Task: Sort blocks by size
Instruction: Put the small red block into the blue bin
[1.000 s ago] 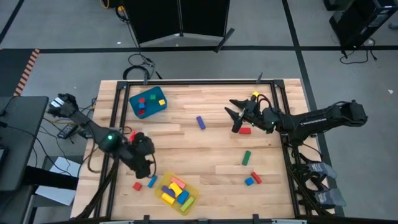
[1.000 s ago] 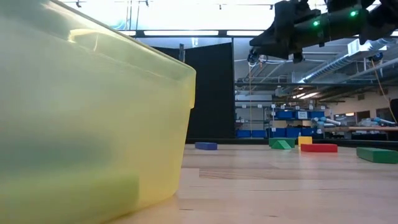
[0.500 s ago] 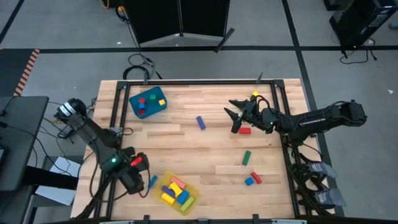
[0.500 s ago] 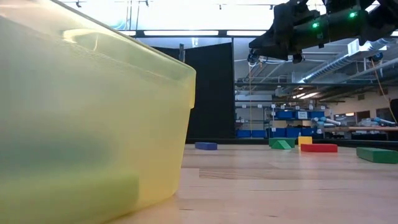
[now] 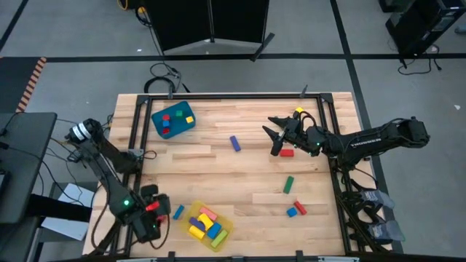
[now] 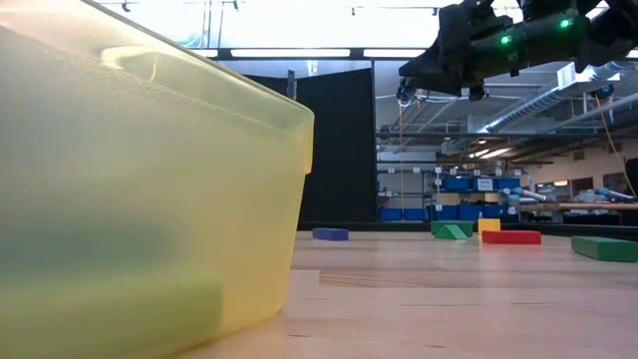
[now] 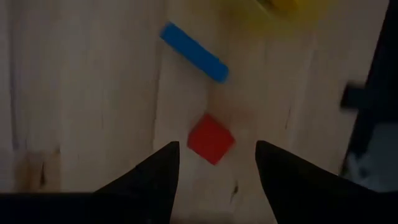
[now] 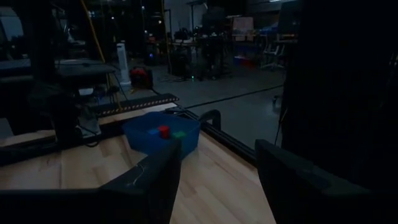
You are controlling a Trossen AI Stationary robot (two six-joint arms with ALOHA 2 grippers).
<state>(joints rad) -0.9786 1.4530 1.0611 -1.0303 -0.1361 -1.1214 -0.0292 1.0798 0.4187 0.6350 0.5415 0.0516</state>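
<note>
The left gripper (image 7: 216,163) hangs with its fingers (image 7: 158,171) spread and empty over the tabletop (image 5: 240,182), just off the yellow tray's (image 5: 226,234) left side. The red cube (image 7: 210,138) lies directly between the fingertips and a little ahead of them, turned corner-on so its faces sit diagonal to the jaws. My read is that a straight drop would straddle it, though a small wrist turn might square the grip.

Beyond the cube, toward the tray, lies a blue bar (image 7: 193,52), close but apart, its long axis slanting across the approach; it should not obstruct. The tray already holds several bars.

The right gripper (image 5: 275,137), fingers parted and empty, waits well across the tabletop from the tray, above a red bar (image 5: 286,153). Other blocks lie scattered there, and the blue bin (image 5: 173,121) holds cubes.
</note>
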